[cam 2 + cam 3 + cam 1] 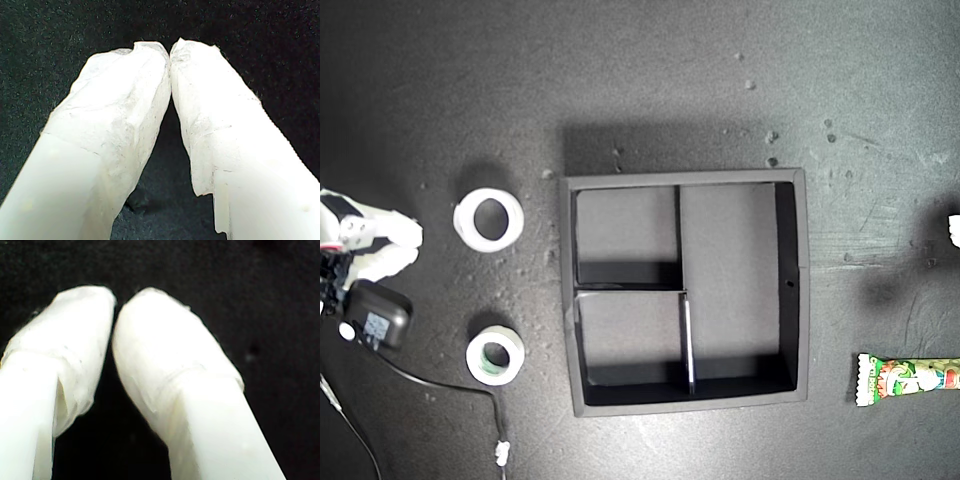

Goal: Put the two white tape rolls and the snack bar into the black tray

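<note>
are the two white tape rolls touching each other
Apart. The exterior view shows the upper tape roll and the lower tape roll with a clear stretch of bare dark table between them.

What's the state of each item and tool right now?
Wider tape roll: flat on table, outside tray.
Green-core tape roll: flat on table, outside tray.
Snack bar: on table at the exterior view's right edge, outside tray.
Black tray: empty.
My first tool: shut, empty.
My second tool: shut, empty.

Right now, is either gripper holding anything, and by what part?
Nothing held. My first gripper and second gripper both show jaws closed on nothing, over bare mat.
</note>
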Motion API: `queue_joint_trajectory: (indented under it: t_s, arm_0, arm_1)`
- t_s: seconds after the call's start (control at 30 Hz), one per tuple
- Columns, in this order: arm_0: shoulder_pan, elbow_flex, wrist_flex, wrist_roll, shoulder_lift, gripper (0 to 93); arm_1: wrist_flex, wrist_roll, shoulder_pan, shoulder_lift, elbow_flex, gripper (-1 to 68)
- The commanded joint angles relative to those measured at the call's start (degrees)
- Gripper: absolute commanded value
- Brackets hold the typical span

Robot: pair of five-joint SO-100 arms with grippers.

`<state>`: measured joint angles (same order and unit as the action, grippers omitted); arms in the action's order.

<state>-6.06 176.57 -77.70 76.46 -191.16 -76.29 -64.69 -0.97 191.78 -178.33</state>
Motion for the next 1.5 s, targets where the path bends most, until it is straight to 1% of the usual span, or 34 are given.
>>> queue_joint_trajectory:
  t_s: [0.0,0.1,0.3,0.33,0.4,0.43,0.5,0.53,0.6,0.7,0.77,0.83,0.87,0.93,1.03,1.07,1.17,1.2,1.27,1.33,1.4,1.47]
  arm_0:
    - [-0.35,3.25,-2.2,6.06,-2.9,0.2]
    - [-0.35,3.25,-2.2,6.15,-2.9,0.2]
    - [-0.97,3.25,-2.2,5.54,-2.9,0.2]
    - [-1.67,3.25,-2.11,6.59,-2.81,0.1]
    - [-4.92,3.25,-1.23,8.79,-2.81,0.1]
    - [-6.94,3.25,-0.79,10.9,-2.72,0.0]
    - [-11.43,3.25,-0.53,17.93,-2.72,0.0]
    - [-12.66,3.25,0.79,16.52,-2.72,0.0]
    - [-13.1,3.25,4.92,10.55,-2.72,0.0]
    - [-14.59,1.93,14.94,0.26,-2.64,3.0]
    - [-15.82,-0.88,20.21,-7.56,-2.64,4.4]
    - [-15.56,-4.66,22.76,-14.15,-2.64,7.6]
    - [-14.59,-6.59,23.29,-16.79,-2.72,9.3]
    - [-12.3,-10.63,23.2,-21.62,-2.72,13.2]
    - [-8.7,-14.94,22.32,-24.08,0.0,21.3]
    - [-7.73,-16.44,22.5,-24.26,2.37,23.6]
    - [-5.98,-22.24,23.29,-24.96,12.22,24.8]
    - [-5.71,-24.7,23.55,-24.96,16.17,24.8]
    - [-5.45,-30.23,23.47,-25.05,25.4,24.7]
    - [-5.19,-36.04,23.2,-25.4,36.04,24.3]
    - [-4.83,-41.75,22.5,-25.49,46.58,24.0]
    - [-4.48,-47.02,21.18,-25.22,55.63,23.9]
  arm_1:
    - [-0.62,0.0,-0.7,0.0,-0.62,-0.1]
    - [-0.53,-0.18,-1.14,0.0,-0.62,-0.1]
    - [0.44,-0.26,-4.04,0.09,-0.62,-0.1]
    - [0.09,-0.26,-4.66,0.09,-0.62,-0.1]
    - [0.0,-2.29,-5.71,0.09,-0.62,-0.1]
    - [0.79,-2.29,-6.06,0.09,-0.62,-0.1]
    - [2.9,-2.29,-6.06,0.09,-0.62,-0.1]
    - [3.52,-2.29,-5.62,0.09,-0.62,-0.1]
    - [5.54,-1.23,-3.78,0.09,-0.62,-0.1]
    - [11.51,4.04,-1.58,0.09,-0.62,-0.1]
    - [16.0,10.99,0.26,0.09,-0.62,-0.1]
    - [21.62,19.07,3.52,0.09,-0.62,-0.1]
    - [23.38,20.92,4.31,0.09,-0.62,-0.1]
    - [25.58,20.83,3.96,0.09,-0.62,-0.2]
    - [31.2,16.79,3.6,0.09,-0.62,-0.3]
    - [33.05,12.66,2.9,0.09,-0.62,-0.3]
    - [38.32,-3.25,0.09,0.09,-0.62,-0.4]
    - [38.23,-12.92,-1.76,0.09,-0.62,-0.4]
    - [35.33,-30.59,-2.64,0.09,-0.62,-0.4]
    - [33.22,-41.92,-2.46,0.09,-0.62,-0.5]
    - [32.61,-45.09,-2.55,0.09,-0.62,-0.5]
    - [32.26,-41.66,-3.25,0.09,-0.62,-0.5]
